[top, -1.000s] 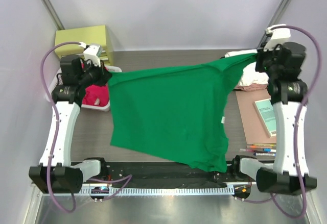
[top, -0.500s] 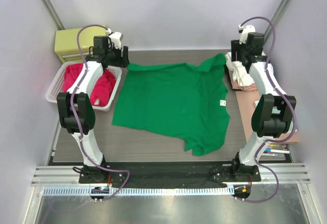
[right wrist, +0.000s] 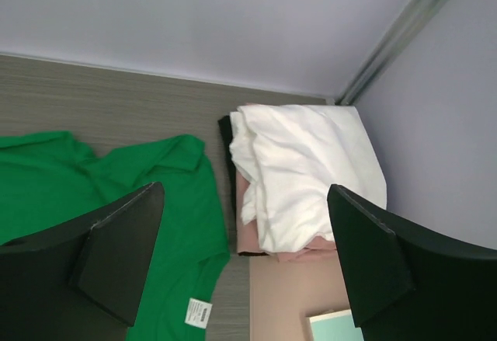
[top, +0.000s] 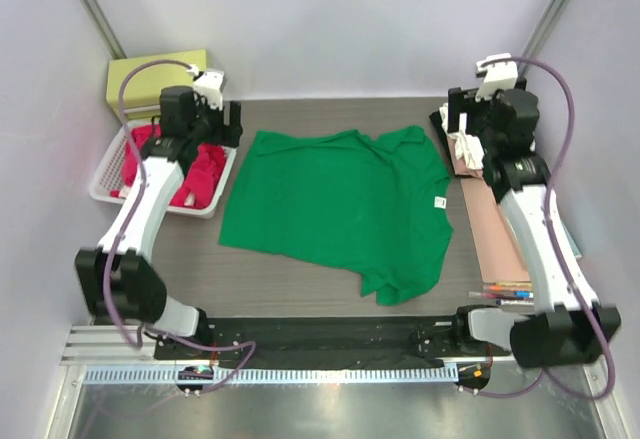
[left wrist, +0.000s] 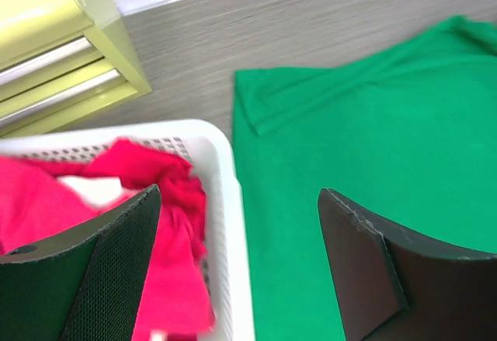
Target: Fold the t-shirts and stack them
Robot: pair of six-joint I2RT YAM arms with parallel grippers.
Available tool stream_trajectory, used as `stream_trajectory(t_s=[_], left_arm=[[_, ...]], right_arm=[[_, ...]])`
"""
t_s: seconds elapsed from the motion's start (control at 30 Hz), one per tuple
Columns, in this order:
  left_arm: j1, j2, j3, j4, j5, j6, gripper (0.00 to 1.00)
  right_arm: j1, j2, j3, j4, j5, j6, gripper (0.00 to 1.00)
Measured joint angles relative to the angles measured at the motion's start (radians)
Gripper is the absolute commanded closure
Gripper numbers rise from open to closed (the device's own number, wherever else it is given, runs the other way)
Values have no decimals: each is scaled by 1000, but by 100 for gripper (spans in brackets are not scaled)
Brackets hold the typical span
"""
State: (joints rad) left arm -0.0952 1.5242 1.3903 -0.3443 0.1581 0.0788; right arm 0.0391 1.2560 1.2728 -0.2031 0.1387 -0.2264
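Both claws have let go: left claw (left wrist: pixel 237 205) and right claw (right wrist: pixel 247 193) now stand apart and empty, backed off to the far corners. Green t-shirt (top: pixel 335 209) is no longer stretched in the air and lies spread flat mid-worktop (top: pixel 290 284). Looks ready for the first fold.

No writing can be read anywhere. The one candidate is the small white tag (right wrist: pixel 199 312) on the green t-shirt (top: pixel 340 204), and it is too small and blurred to make out.
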Motion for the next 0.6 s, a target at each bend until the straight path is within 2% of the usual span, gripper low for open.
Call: stream_trajectory(t_s=[0.17, 0.23, 0.37, 0.47, 0.5, 0.53, 0.57, 0.6], left_arm=[[-51, -312, -134, -60, 74, -32, 17], [-61, -377, -161, -89, 122, -57, 17], [-60, -399, -225, -145, 202, -126, 17], [-60, -350, -304, -149, 231, -166, 19], [-60, -327, -342, -153, 235, -187, 23], [-60, -313, -368, -157, 235, -204, 41], [-60, -303, -395, -159, 232, -222, 60], [-60, -298, -418, -161, 231, -240, 84]], right_arm=[[8, -280, -78, -128, -135, 1, 10], [6, -369, -137, -176, -163, -3, 10], [6, -492, -271, -263, -193, -7, 14], [6, -512, -336, -331, -226, -6, 17], [6, -512, -346, -351, -237, -6, 25], [6, -507, -354, -365, -247, -7, 28], [6, -494, -359, -376, -254, -11, 39], [6, -482, -364, -386, -259, -13, 97]])
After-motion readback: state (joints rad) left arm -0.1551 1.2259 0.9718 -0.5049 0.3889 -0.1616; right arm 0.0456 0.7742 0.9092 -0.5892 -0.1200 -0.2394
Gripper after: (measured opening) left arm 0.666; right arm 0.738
